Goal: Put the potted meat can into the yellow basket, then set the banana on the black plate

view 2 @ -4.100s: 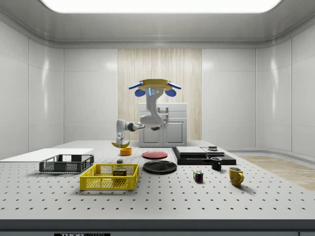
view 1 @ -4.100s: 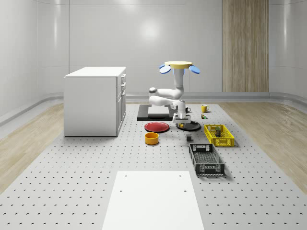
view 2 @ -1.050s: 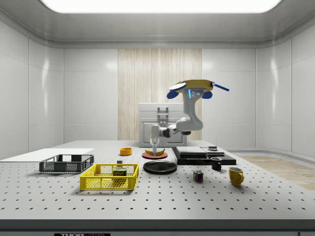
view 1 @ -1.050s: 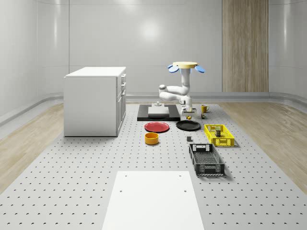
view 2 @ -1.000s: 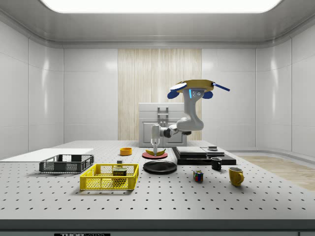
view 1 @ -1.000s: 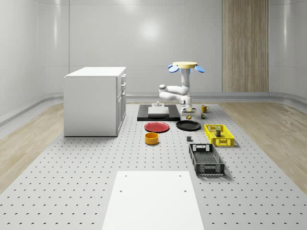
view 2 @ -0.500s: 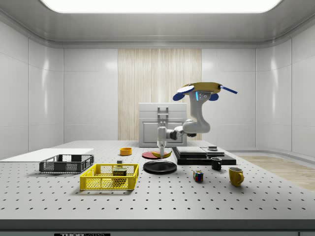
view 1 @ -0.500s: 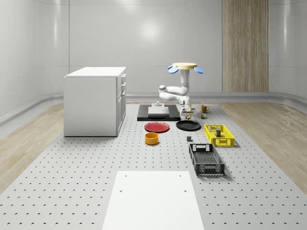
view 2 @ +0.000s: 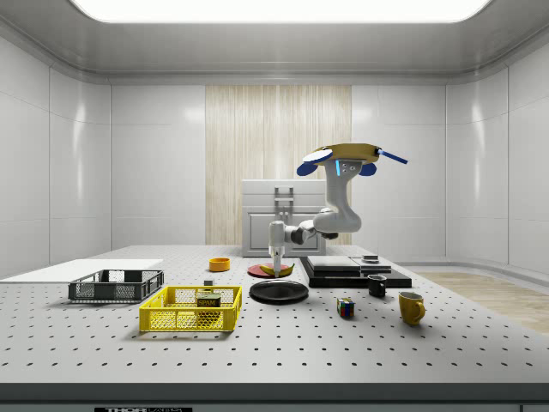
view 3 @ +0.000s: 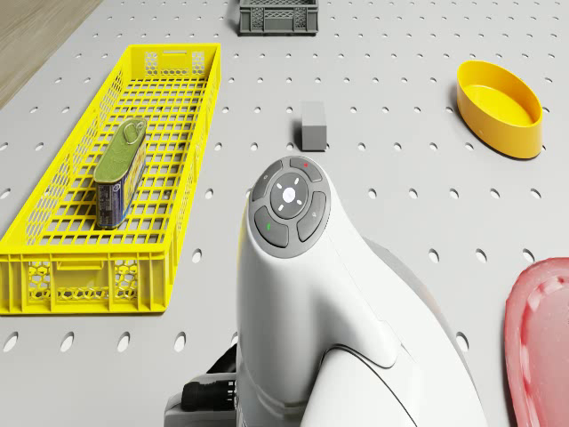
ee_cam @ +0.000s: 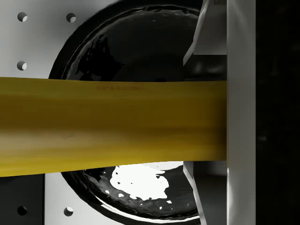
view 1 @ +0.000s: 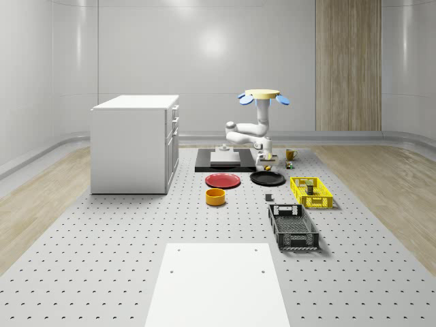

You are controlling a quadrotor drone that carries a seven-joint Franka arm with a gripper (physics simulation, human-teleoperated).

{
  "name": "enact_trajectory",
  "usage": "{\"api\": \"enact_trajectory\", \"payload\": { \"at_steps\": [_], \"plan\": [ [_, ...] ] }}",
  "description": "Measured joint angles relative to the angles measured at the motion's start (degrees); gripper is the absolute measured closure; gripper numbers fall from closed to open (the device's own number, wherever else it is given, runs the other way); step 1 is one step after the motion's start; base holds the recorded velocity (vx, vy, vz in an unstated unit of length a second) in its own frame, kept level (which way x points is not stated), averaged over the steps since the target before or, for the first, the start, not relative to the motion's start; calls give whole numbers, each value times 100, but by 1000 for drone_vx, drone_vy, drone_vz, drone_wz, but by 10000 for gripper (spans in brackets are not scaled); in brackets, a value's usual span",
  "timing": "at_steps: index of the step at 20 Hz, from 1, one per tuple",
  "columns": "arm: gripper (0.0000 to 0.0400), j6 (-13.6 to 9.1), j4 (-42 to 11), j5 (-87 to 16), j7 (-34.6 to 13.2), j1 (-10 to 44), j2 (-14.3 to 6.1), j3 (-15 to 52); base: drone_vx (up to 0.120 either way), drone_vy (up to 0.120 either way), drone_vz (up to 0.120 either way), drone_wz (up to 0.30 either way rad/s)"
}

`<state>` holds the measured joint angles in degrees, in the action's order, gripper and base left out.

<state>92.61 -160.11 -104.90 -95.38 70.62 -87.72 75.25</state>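
Observation:
My gripper (view 2: 277, 262) is shut on the yellow banana (view 2: 280, 270) and holds it a little above the black plate (view 2: 279, 292). In the wrist view the banana (ee_cam: 112, 124) lies across the glossy black plate (ee_cam: 136, 42), pressed against a white finger (ee_cam: 241, 112). The drone (view 1: 261, 95) hovers just beyond the plate (view 1: 267, 178), with its arm reaching down. The potted meat can (view 3: 120, 169) lies inside the yellow basket (view 3: 53, 169), seen as the can (view 2: 208, 301) in the basket (view 2: 190, 319) in the side view.
A red plate (view 1: 223, 180) and an orange bowl (view 1: 215, 197) lie beside the black plate. A black crate (view 1: 293, 226), a small grey block (view 3: 313, 124), a white cabinet (view 1: 136, 143), a black platform (view 1: 221, 160), mugs (view 2: 411, 307) and a cube (view 2: 345, 307) stand around.
Over four seconds the drone carried the banana from near the orange bowl to above the black plate. In the last half second drone and gripper shifted slightly to the side view's left.

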Motion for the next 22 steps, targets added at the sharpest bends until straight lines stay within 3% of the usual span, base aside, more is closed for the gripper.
{"api": "enact_trajectory", "payload": {
  "at_steps": [22],
  "plan": [
    [206, 301, 292, -875, 33, 136, 112, -910, 0, 0, 0, 0]
  ]
}}
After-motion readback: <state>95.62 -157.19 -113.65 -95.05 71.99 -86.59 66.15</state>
